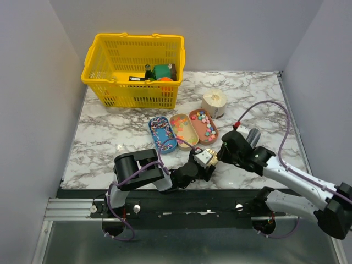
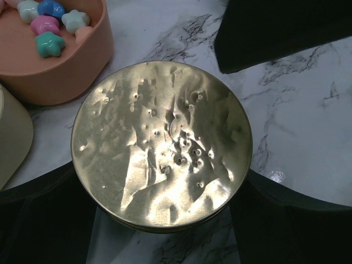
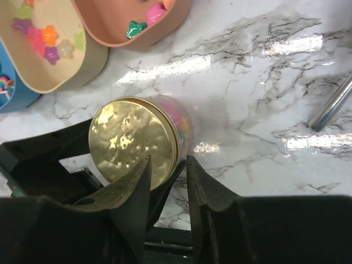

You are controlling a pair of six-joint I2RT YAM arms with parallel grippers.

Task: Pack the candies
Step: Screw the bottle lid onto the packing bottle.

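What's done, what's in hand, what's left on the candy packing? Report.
Done: the jar already shows candies inside, gold lid on. In hand: the left tool grips the jar; the right tool sits at the lid's rim. Left: more candies lie in the three oval trays.

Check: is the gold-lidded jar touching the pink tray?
Apart. The right wrist view shows a strip of bare marble between the gold-lidded jar and the pink tray.
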